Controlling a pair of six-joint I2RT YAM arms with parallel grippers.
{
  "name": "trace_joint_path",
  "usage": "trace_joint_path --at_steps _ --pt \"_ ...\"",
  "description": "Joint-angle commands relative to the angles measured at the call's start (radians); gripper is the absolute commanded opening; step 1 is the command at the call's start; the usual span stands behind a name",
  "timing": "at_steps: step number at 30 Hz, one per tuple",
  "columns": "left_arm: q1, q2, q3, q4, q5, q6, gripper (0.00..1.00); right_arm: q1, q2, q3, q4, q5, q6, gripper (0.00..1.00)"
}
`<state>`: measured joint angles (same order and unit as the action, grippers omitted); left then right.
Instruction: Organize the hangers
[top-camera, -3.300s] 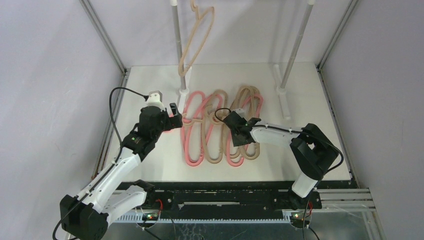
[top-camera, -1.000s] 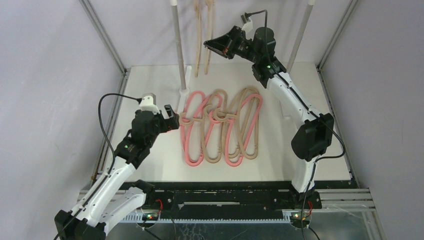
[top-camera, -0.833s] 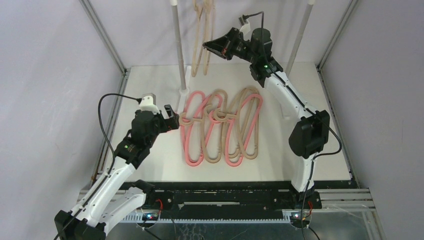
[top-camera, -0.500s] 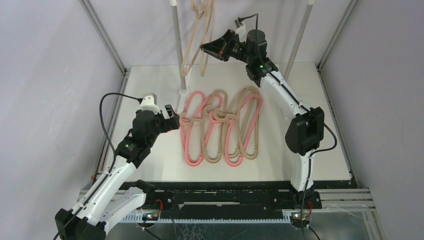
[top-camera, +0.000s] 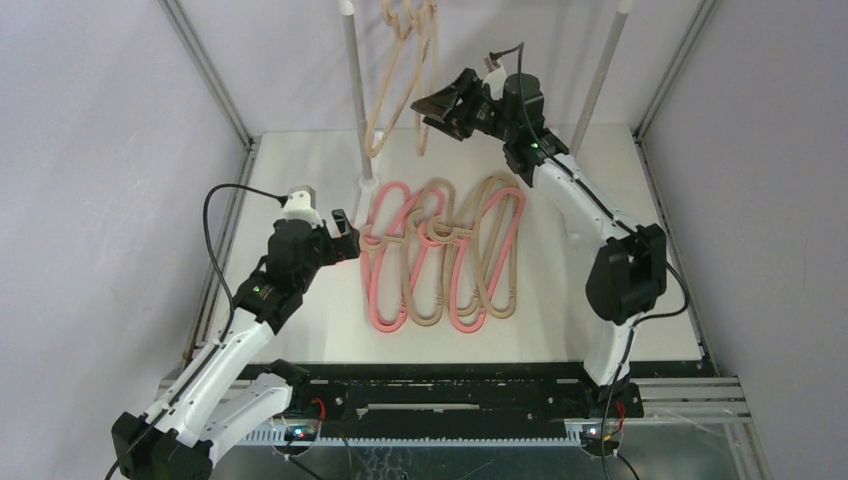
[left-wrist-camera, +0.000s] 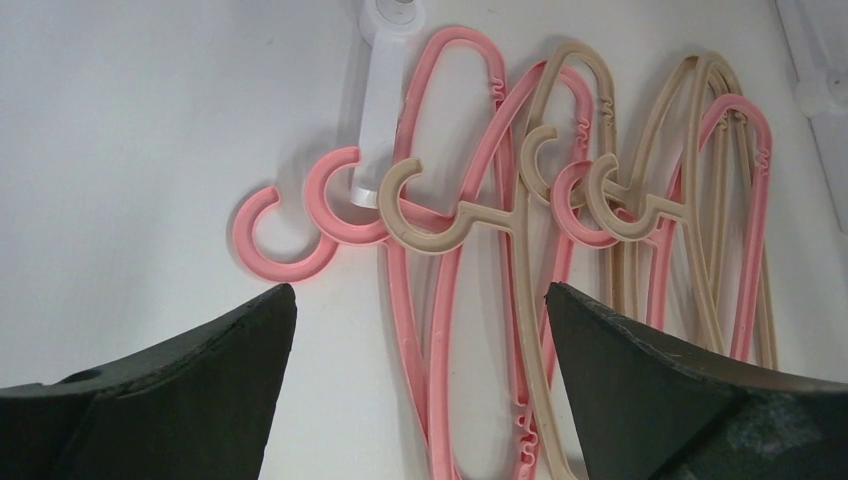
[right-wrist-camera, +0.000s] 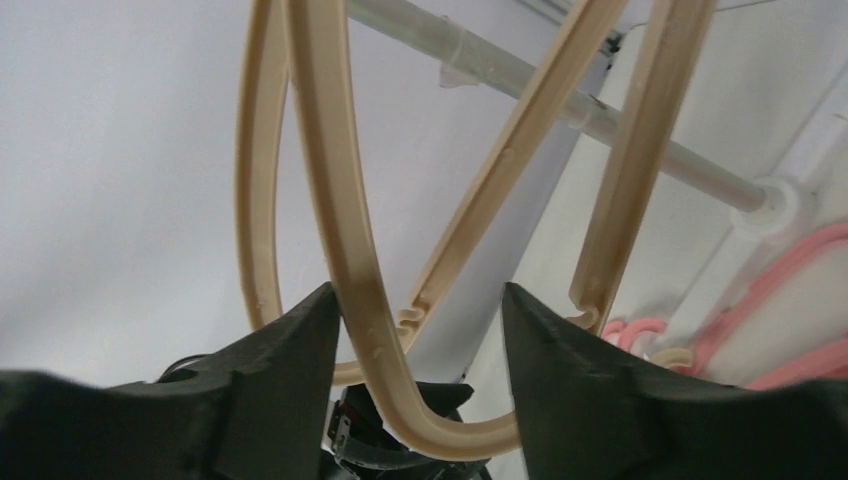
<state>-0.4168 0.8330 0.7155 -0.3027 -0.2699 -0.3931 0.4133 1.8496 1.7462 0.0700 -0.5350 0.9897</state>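
Hangers (top-camera: 437, 238): two beige hanging, three beige and three pink lying.

Grey rack poles (top-camera: 352, 90) upright on white table (top-camera: 300, 170)

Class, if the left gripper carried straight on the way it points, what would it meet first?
Most likely the pink hanger lying on the table; the left gripper, jaws open, aims at its side. Depth is hard to judge.

Hangers (top-camera: 437, 238) on white table (top-camera: 620, 300)
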Motion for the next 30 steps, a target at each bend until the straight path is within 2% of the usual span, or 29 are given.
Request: trace_joint_path --at_steps 1,5,10,14,17,20,24,30 --pt "-0.005 0.002 -0.002 0.021 -0.015 0.002 1.00 -0.001 -0.190 -0.116 -0.014 0.085 -0.145 0.80" --pt "-0.005 0.008 -0.002 0.019 -0.018 0.003 0.99 0.007 -0.354 -0.247 -0.025 0.173 -0.265 0.95" --pt "-0.004 0.009 -0.005 0.017 -0.025 0.002 0.99 0.025 -0.523 -0.359 -0.171 0.322 -0.441 1.00" --pt "-0.005 0.010 -0.001 0.019 -0.032 0.005 1.00 0.098 -0.555 -0.396 -0.450 0.510 -0.569 0.98" --pt "-0.005 0.015 0.004 0.019 -0.032 0.003 0.99 0.202 -0.555 -0.501 -0.558 0.687 -0.613 0.95" --pt "-0.005 0.016 0.004 0.019 -0.031 0.002 0.99 0.276 -0.511 -0.603 -0.635 0.761 -0.594 0.89" --pt "-0.005 0.008 0.001 0.019 -0.039 0.000 0.99 0.333 -0.431 -0.713 -0.634 0.785 -0.563 0.83" --pt "-0.004 0.007 -0.001 0.012 -0.038 -0.001 1.00 0.337 -0.351 -0.788 -0.554 0.781 -0.548 0.81"
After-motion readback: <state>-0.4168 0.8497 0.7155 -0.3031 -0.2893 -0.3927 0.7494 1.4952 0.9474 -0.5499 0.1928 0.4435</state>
